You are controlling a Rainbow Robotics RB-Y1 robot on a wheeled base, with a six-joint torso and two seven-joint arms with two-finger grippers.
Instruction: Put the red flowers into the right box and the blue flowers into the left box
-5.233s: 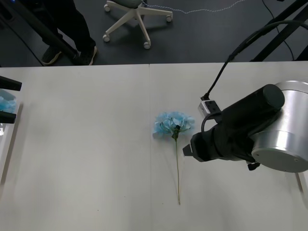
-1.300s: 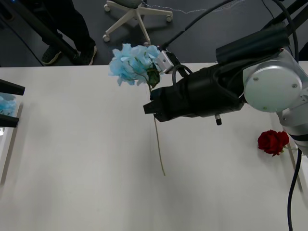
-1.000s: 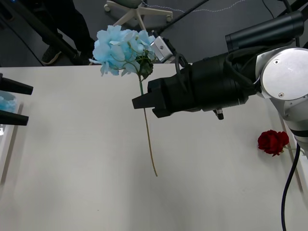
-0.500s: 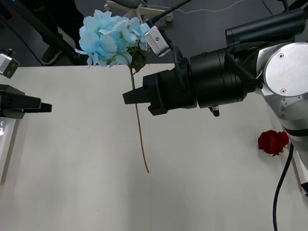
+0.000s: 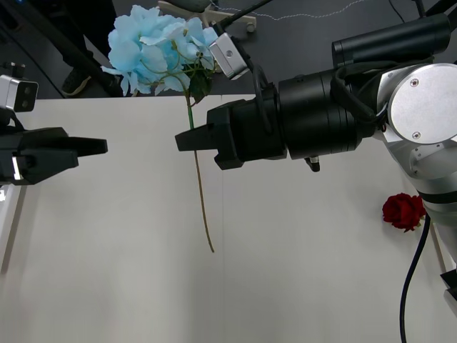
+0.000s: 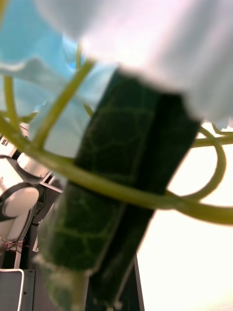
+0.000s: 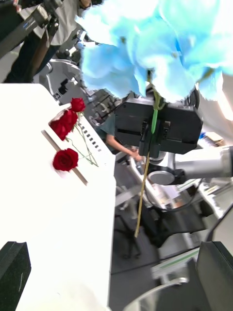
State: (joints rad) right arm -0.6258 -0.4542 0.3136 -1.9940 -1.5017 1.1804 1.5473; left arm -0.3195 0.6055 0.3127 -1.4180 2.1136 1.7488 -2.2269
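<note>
We see the white table (image 5: 107,271) spread beneath both arms, and above its middle the right gripper (image 5: 187,138) holds the blue flower (image 5: 153,46) upright. Its jaws are pinched on the stem just under the bloom, with the rest of the stem hanging below them. Our left gripper (image 5: 100,146) hovers over the table's left side, pointing toward the flower but apart from it, its black fingers (image 7: 12,272) spread wide. A red flower (image 5: 405,211) lies near the table's right edge.

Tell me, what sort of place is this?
Probably a robotics lab: a plain white table, a right gripper holding up a blue flower, and a left gripper facing it.
</note>
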